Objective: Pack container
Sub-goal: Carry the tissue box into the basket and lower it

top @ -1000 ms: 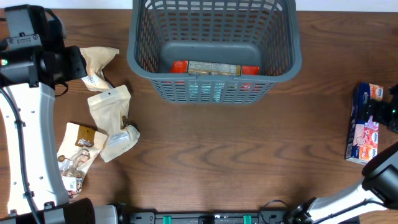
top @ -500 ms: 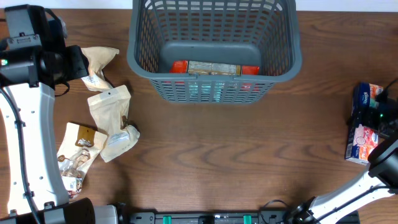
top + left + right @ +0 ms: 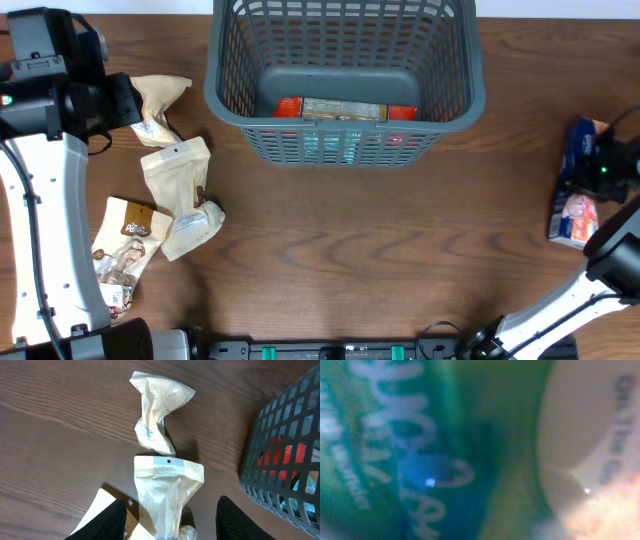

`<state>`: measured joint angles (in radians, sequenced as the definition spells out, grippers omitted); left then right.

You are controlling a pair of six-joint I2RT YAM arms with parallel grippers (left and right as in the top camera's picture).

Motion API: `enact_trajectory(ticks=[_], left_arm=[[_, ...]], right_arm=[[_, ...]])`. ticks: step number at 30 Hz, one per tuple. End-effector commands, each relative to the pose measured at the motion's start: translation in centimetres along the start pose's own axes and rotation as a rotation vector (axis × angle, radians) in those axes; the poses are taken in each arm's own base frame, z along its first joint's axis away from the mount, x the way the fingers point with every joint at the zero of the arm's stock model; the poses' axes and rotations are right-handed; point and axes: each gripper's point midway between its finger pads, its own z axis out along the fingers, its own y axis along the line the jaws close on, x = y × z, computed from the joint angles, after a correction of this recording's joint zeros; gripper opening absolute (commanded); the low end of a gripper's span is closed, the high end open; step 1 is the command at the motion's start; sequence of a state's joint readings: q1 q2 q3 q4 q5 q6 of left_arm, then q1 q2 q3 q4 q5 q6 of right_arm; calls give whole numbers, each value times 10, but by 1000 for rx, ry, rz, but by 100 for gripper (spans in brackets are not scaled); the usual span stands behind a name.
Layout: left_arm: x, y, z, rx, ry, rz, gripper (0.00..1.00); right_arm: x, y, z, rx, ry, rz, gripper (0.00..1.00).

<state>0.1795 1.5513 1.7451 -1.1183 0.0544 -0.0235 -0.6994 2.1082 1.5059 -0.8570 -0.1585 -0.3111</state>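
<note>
One large dark grey plastic basket with slotted lattice walls (image 3: 330, 150) stands at the far middle of the brown wooden worktop (image 3: 380, 250). A red and white packet (image 3: 345, 110) lies on its bottom against the near wall.

At the left, the left hand (image 3: 172, 515) hangs over a group of tan paper pouches, its dark fingers (image 3: 112, 520) apart with nothing between them. Under it lies a flat pouch with a hang hole (image 3: 167, 495), and just beyond that a crumpled, twisted pouch (image 3: 160, 415). A pouch with a printed picture (image 3: 125, 250) lies nearer, at the left edge.

At the far right edge, well apart from the basket, the right hand (image 3: 605, 168) sits on a blue and pink packet (image 3: 572, 205). The right wrist view is filled with blurred print, and that hand has closed on the packet.
</note>
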Motion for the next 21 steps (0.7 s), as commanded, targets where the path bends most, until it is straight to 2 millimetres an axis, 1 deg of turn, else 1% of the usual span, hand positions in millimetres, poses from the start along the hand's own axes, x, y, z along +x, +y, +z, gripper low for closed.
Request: enact_trajectory(ticks=[1,3,4,5,6,9,11,12,13,14,15,16,18,19,20,21], left_arm=[[0,-3,1,14,2,-2,47],[0,-3,1,15,3,-2,47],[0,-3,1,14,3,-3,47],[0,-3,1,14,3,-3,47],[0,-3,1,15,3,-2,47],[0,-3,1,14,2,-2,47],[0,-3,1,14,2,-2,47],[0,-3,1,14,2,-2,47],[0,-3,1,14,2,-2,47],[0,-3,1,15,3,-2,47],[0,-3,1,15,4,-2,47],[1,-3,1,14,6,-2,47],[1,-3,1,14,8,-2,47],[1,-3,1,14,9,-2,47],[2,-3,1,14,10,-2,47],[2,-3,1,14,10,-2,47]], right_arm=[[-28,54,-17,-154,-69,-49,1],[-51,66,-47,-152,-136,-88,1],[-73,79,-82,-142,-206,-126,1],[-79,84,-94,-138,-230,-140,1],[-92,93,-118,-131,-279,-168,1],[-122,132,-195,-115,-443,-267,1],[-132,163,-243,-112,-548,-350,1],[-134,184,-272,-109,-613,-419,1],[-134,196,-286,-107,-647,-464,1],[-133,217,-307,-103,-699,-548,1],[-130,233,-321,-106,-734,-614,1],[-123,257,-334,-123,-772,-715,1],[-106,301,-351,-170,-824,-925,1],[-97,320,-353,-185,-836,-1019,1],[-86,340,-352,-196,-838,-1117,1],[-77,355,-349,-207,-835,-1189,1]])
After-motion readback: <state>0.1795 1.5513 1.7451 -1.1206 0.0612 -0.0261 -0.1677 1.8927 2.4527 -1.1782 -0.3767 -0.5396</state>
